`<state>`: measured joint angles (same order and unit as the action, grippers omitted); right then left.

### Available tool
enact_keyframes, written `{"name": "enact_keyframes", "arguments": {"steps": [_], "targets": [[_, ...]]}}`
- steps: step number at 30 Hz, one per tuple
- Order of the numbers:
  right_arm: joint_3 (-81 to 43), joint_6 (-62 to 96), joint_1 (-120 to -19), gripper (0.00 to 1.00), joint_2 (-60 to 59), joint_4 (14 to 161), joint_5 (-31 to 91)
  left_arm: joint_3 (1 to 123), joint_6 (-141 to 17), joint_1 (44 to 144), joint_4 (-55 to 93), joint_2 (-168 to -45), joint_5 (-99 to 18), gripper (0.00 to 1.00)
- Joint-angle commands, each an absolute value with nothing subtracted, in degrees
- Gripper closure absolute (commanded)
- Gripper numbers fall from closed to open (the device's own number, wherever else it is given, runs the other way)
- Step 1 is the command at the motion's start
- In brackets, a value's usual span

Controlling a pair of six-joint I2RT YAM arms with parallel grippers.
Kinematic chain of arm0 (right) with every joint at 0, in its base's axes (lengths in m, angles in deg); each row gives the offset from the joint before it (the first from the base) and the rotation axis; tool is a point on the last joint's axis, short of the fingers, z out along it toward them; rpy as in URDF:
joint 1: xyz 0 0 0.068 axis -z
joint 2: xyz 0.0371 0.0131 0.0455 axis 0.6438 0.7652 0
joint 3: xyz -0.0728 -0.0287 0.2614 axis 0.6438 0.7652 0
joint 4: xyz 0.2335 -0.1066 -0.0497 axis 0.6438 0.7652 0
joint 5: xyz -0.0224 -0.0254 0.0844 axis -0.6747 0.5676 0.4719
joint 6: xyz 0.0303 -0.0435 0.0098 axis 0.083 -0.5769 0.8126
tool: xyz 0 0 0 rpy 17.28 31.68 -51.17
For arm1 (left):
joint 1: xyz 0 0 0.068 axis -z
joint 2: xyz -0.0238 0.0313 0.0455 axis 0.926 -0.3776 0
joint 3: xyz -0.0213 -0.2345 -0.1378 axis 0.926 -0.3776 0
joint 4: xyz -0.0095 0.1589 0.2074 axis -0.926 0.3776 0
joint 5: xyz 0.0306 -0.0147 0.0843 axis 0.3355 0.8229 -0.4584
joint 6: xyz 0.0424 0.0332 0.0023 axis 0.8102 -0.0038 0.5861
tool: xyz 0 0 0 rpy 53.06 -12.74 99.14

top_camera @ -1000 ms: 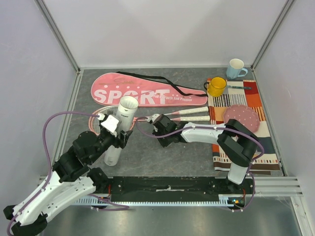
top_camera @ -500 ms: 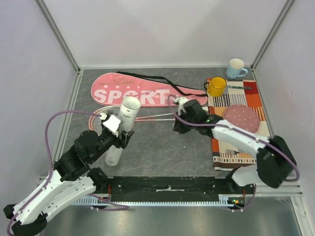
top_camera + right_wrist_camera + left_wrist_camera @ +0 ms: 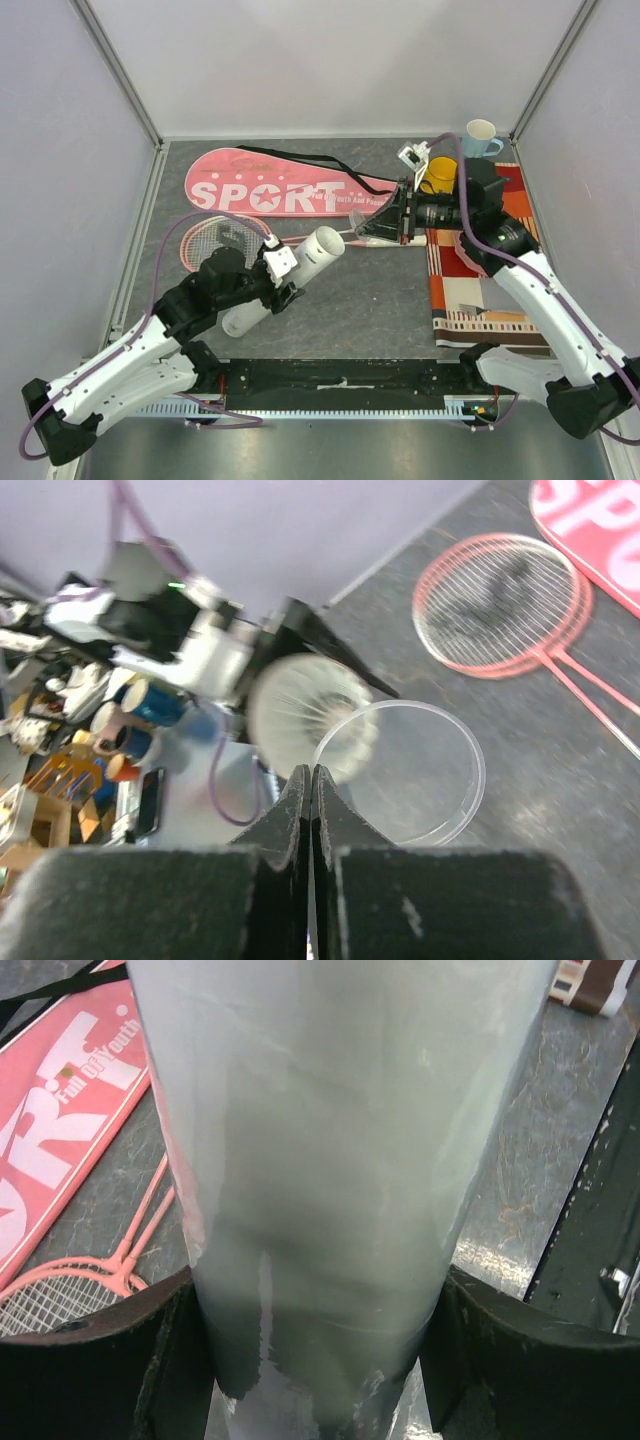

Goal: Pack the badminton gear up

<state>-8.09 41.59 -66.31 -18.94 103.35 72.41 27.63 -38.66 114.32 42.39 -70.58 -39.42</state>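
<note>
We see soft, even light with only faint shadows on the counter (image 3: 340, 300). Between the left jaws, the long white tube (image 3: 320, 1160) fills the wrist view, its glossy wall streaked with pale glare. Just beyond the right jaws, the shuttlecock (image 3: 305, 715) is smeared by blur, but the pink rackets past it are fairly sharp.

The left arm (image 3: 130, 360) reaches from its base up and to the right, elbow bent. Its end effector (image 3: 282, 285) is clamped around a tilted tube (image 3: 315, 252), with one finger on each side. The right arm (image 3: 545, 300) stands up from its base, bends at the elbow and stretches leftward with the wrist roughly level. Its end effector (image 3: 311, 778) has the fingers pressed together, pinching the rim of a clear plastic piece (image 3: 300, 705).
</note>
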Motion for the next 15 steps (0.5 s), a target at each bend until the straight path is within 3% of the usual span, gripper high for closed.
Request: {"name": "enact_keyframes", "arguments": {"steps": [1, 15], "targets": [[-14.9, 46.6, -66.4, 1.00, -21.2, 101.1, 83.0, 28.5, -30.1, 114.5, 38.3, -72.2, -35.4, 0.92], [-15.3, 54.5, -70.2, 1.00, -18.4, 94.0, 89.9, 27.1, -30.1, 114.6, 36.5, -72.2, -35.2, 0.93]]}}
